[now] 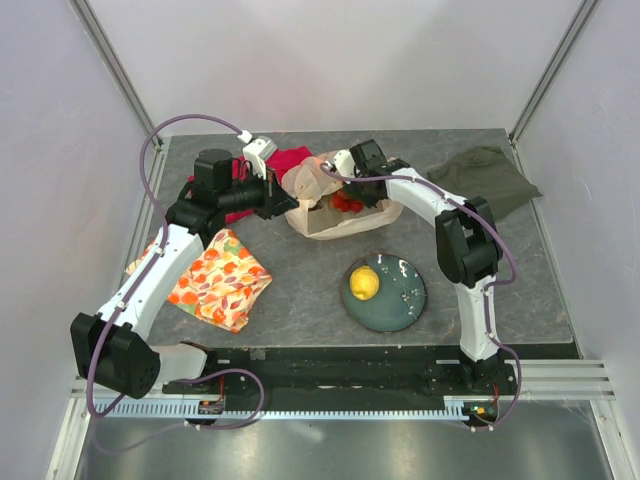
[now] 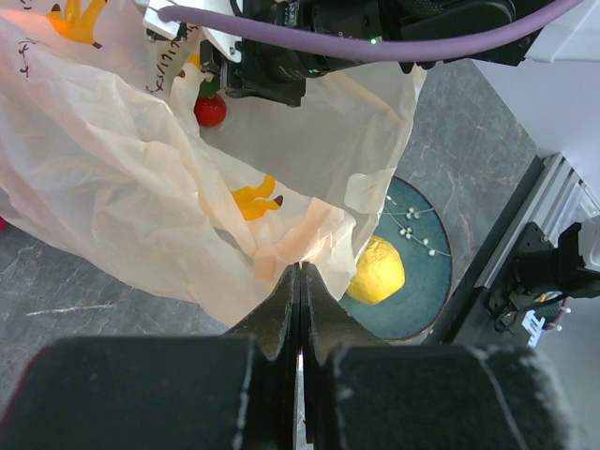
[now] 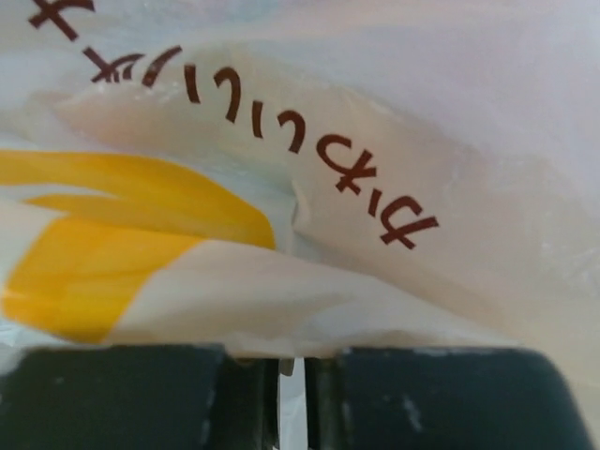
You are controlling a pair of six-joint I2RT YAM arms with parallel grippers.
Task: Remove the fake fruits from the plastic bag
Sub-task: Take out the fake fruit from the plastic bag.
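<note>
We are clamping the plastic bag [image 2: 122, 206] in both left gripper [image 2: 300, 281] and right gripper [image 3: 291, 364]; red fruits [image 1: 346, 202] are lying inside it between them, nearer the right one

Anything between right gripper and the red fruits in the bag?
Yes: the bag itself. The right gripper is shut on a fold of it, and film fills its view. The red fruits sit inside, close by.
</note>
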